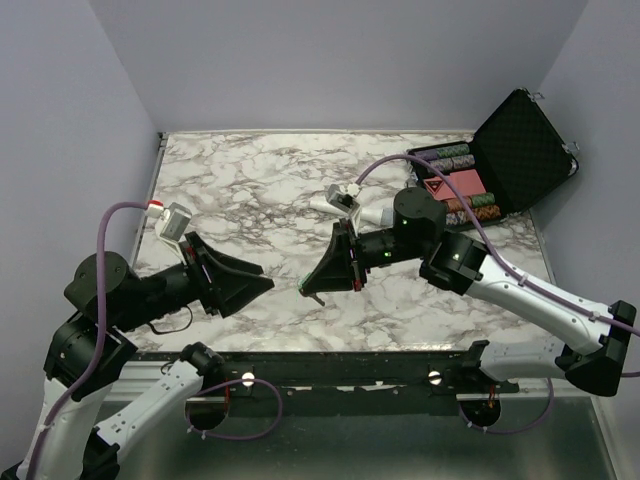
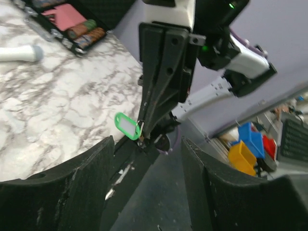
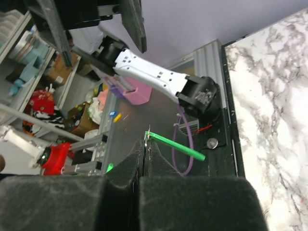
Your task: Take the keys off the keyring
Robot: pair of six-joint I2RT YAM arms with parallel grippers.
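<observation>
Over the marble table (image 1: pixel 250 180), near its front edge, the right gripper (image 1: pixel 314 288) is clenched on the keyring (image 2: pixel 127 126) and holds it in the air, green fob sticking out beside the tips. Left gripper (image 1: pixel 266 277) is released, jaws wide, facing it, close but apart. Judged step: lining up for the pull. Next, the left needs a fine pinch on the key, which is too small to resolve at the ring.

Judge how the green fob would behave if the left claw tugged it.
Probably light and stiff: the green fob looks thin and straight edge-on, jutting from the shut right claw. Pinched only at one end, it would likely swivel away when pushed.
</observation>
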